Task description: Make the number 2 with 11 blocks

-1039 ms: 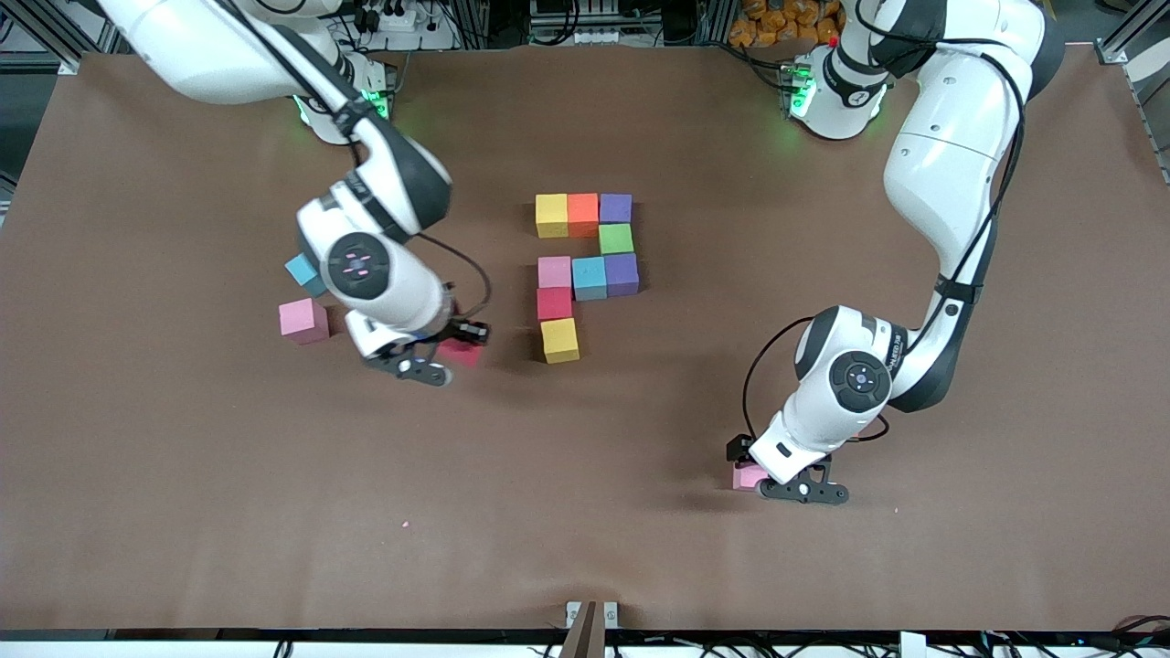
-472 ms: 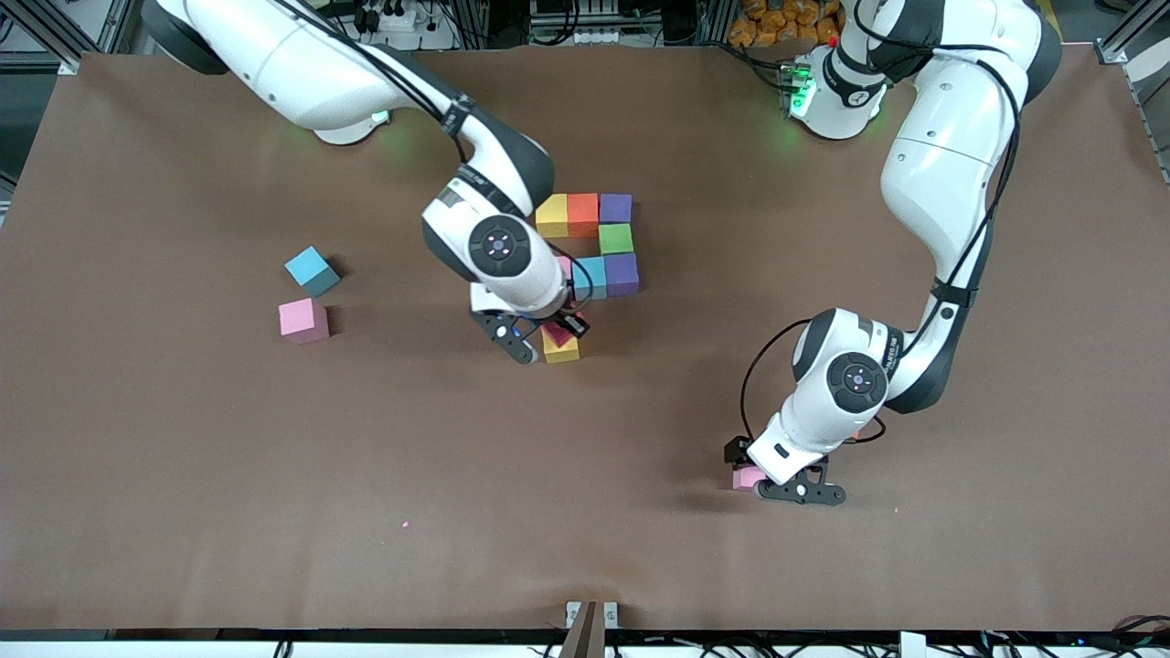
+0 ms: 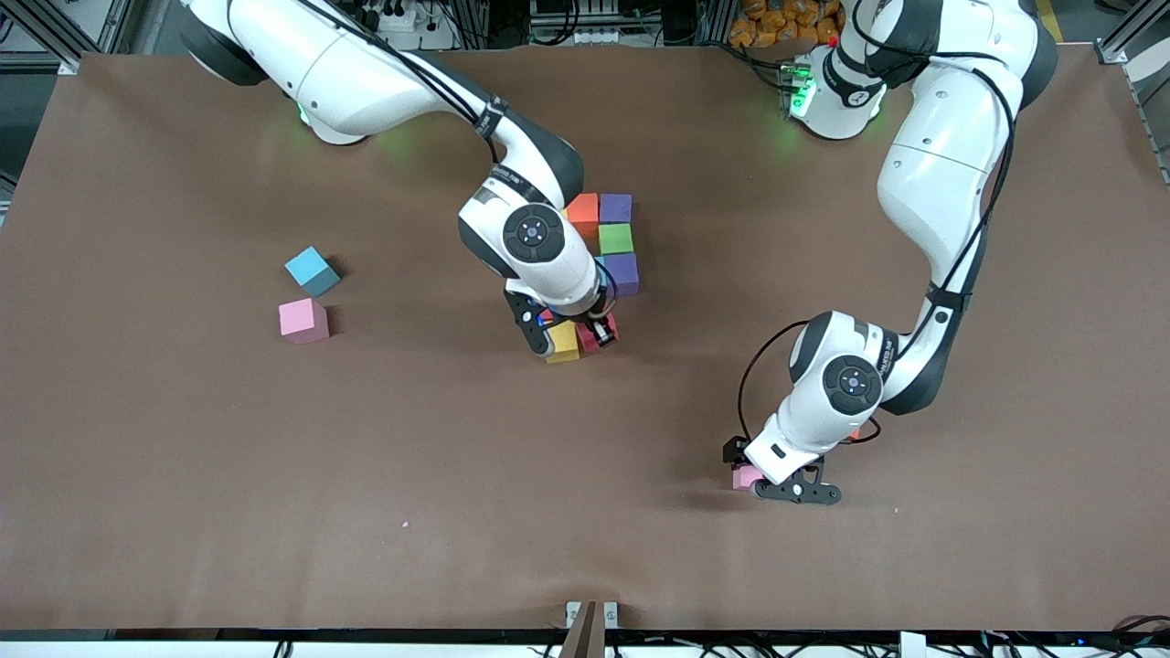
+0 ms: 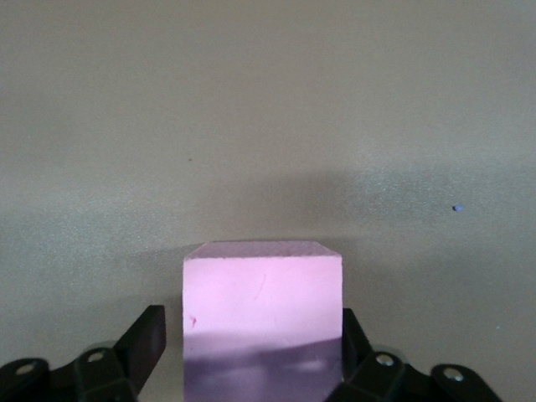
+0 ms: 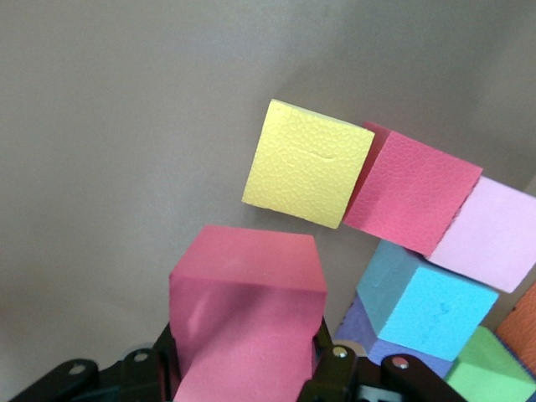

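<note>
Jaws amid blocks (image 3: 619,239), spare cubes (image 3: 308,295) apart

The worktop (image 3: 183,457) was plain brown. Loose blocks: one light blue (image 3: 311,270), one pink (image 3: 303,320). The digit showed orange (image 3: 583,210), purple (image 3: 615,207), green (image 3: 615,238), yellow (image 3: 562,341). The red cube (image 5: 247,314) and pink cube (image 4: 263,306) sat between black jaws.

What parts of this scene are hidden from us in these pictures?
- Front view: the right arm covers much of the number 2, so its blocks cannot all be counted.
- Front view: the left gripper hides most of the pink block.
- Right wrist view: the red block is cut off by the picture's edge, as is the green block.
</note>
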